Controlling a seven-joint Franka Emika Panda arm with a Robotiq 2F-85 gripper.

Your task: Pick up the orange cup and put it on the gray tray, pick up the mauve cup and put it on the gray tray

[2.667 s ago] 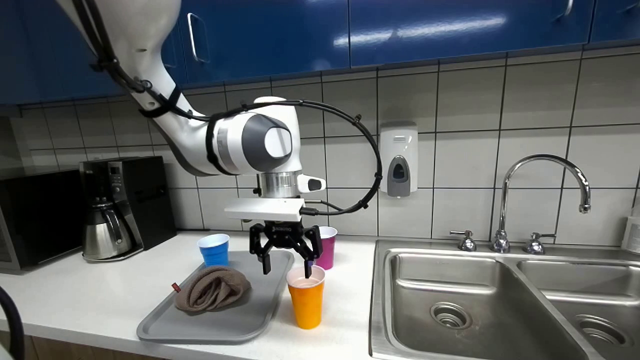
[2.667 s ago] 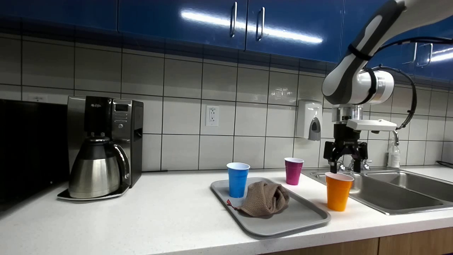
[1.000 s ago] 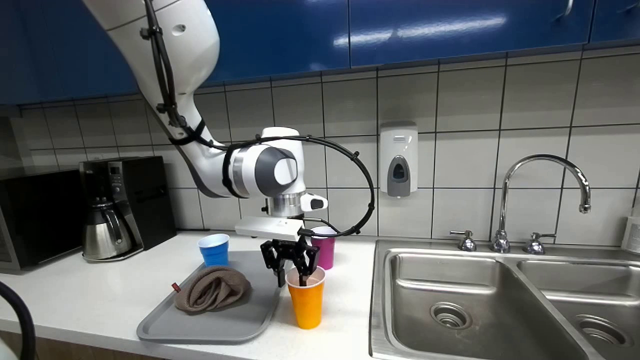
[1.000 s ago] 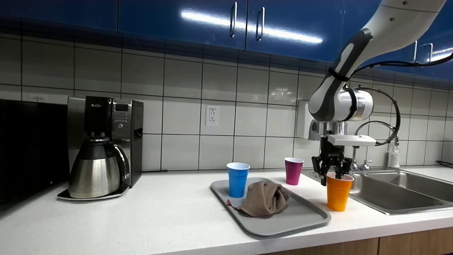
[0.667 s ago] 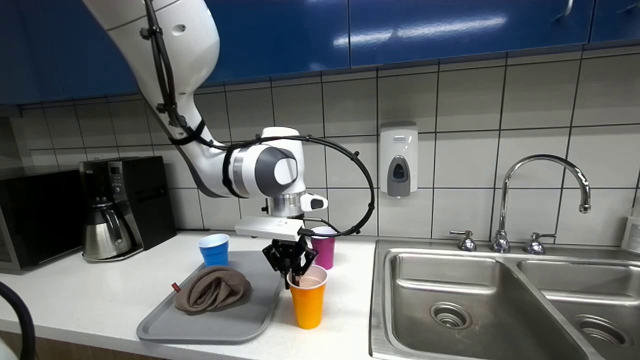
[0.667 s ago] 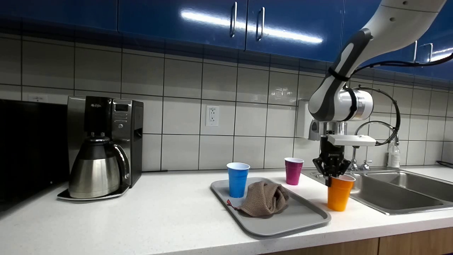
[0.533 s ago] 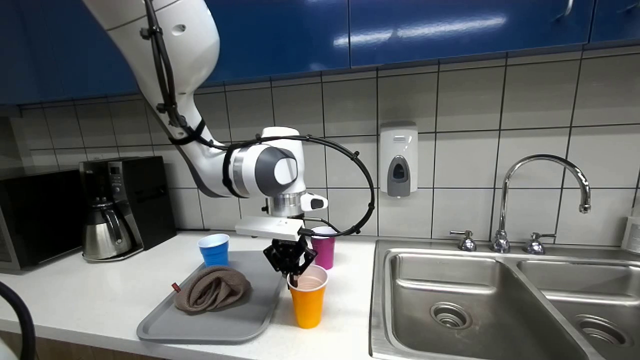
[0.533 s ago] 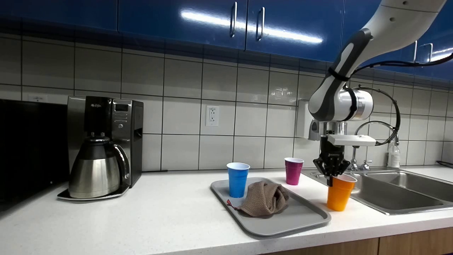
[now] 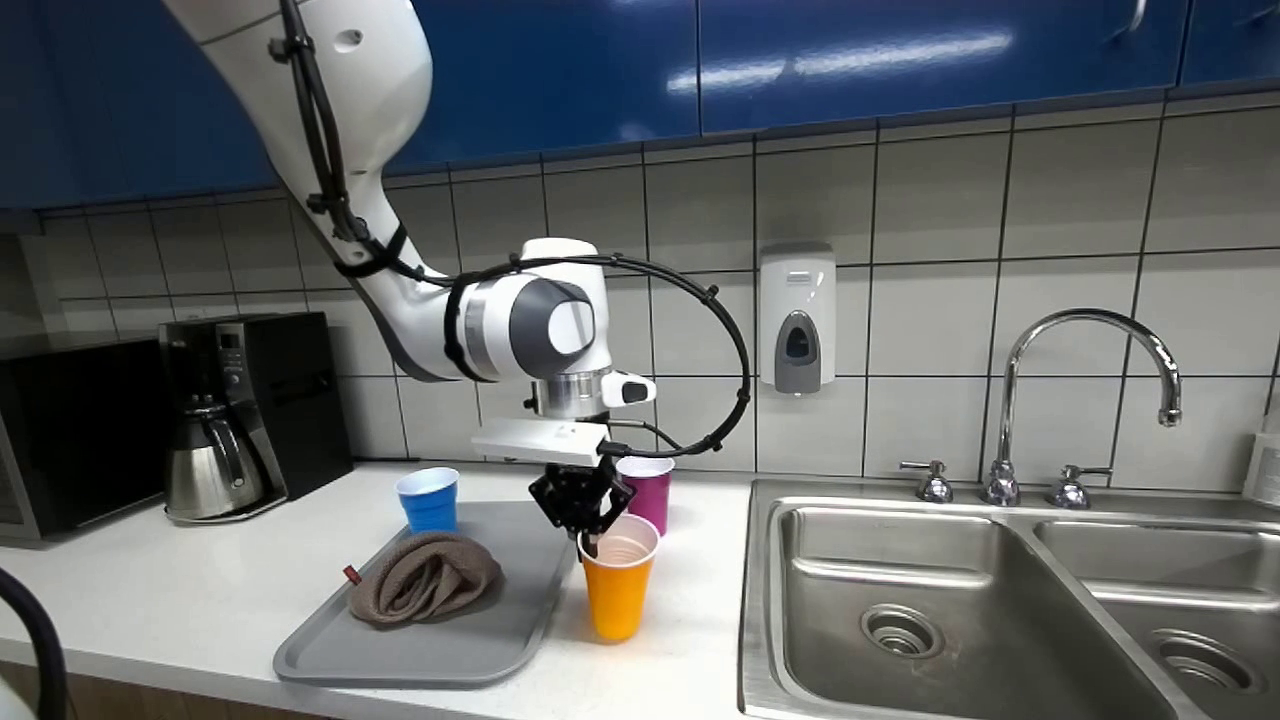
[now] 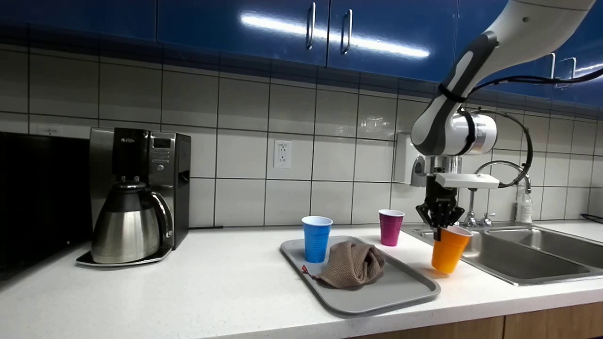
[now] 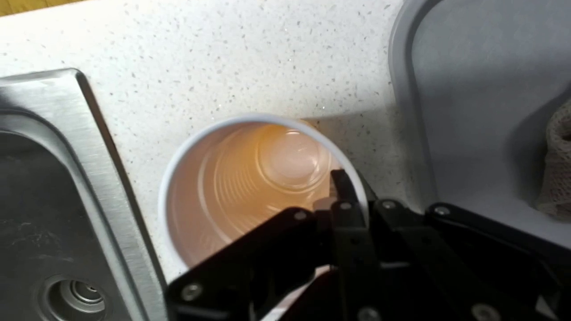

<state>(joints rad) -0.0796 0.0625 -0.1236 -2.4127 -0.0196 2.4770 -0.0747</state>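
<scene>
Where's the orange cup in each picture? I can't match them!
In an exterior view, the orange cup is low, just left of the middle.
In an exterior view, the orange cup is low, toward the right.
In the wrist view, the orange cup is near the middle, seen from above.
Shared landmark: the gray tray, left of the orange cup in both exterior views, right of it in the wrist view.

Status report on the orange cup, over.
Gripper shut on orange cup at the rim. Cup tilted, looks just off counter, not yet on gray tray. Possibly in the way: brown cloth, blue cup, both on tray.
</scene>
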